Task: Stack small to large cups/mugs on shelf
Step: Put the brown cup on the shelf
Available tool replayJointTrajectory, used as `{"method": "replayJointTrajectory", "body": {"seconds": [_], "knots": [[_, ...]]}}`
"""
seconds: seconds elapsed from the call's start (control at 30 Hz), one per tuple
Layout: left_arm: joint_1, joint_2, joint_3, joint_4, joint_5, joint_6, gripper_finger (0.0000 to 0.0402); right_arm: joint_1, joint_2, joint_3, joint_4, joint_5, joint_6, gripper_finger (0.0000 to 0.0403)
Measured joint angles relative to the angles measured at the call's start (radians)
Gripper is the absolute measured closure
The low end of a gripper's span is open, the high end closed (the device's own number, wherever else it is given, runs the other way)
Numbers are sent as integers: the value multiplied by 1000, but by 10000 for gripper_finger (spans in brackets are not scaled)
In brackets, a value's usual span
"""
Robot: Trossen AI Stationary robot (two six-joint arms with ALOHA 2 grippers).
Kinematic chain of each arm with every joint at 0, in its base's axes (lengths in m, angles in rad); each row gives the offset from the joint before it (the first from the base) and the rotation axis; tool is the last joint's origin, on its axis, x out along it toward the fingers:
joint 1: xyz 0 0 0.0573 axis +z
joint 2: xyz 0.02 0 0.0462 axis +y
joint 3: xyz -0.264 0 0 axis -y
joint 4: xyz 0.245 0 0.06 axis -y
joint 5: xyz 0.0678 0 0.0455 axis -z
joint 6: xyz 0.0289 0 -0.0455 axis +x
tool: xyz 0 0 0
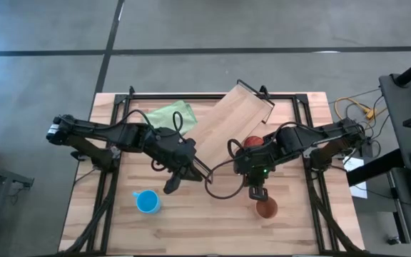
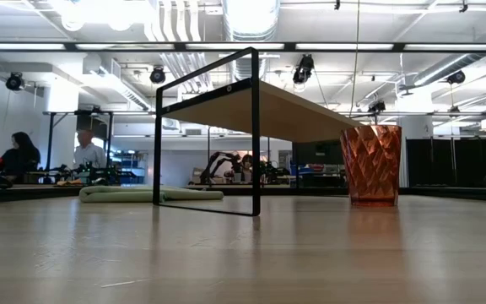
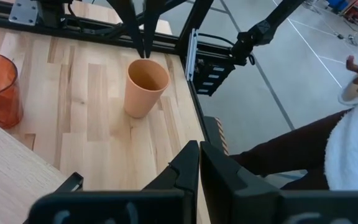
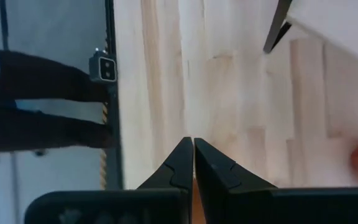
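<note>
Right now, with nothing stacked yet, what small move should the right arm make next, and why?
Probably open the right end effector and lower it over the orange-brown cup. Its fingers look shut and empty just beside that cup, which stands upright on the table, apart from the red tumbler and the blue cup. The shelf holds no cups.

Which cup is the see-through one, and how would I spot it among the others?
Start at the slanted light-wood shelf in the middle of the table. Beside its right end, tucked against the right arm, stands the red tumbler. Unlike the blue cup and the plain orange-brown cup, it is translucent with a faceted, diamond-patterned wall.
</note>
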Motion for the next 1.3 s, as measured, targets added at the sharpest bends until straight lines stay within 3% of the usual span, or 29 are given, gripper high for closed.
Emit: {"method": "replayJointTrajectory", "body": {"seconds": [0.17,0.63,1.3], "knots": [[0,0,0,-5,0,-1,402,0,-6,0,-24,2,-36,382],[1,1,0,-4,2,-1,402,0,-17,0,-38,-47,-37,276],[0,0,0,1,2,-1,402,0,-17,-8,31,-37,-53,275]]}}
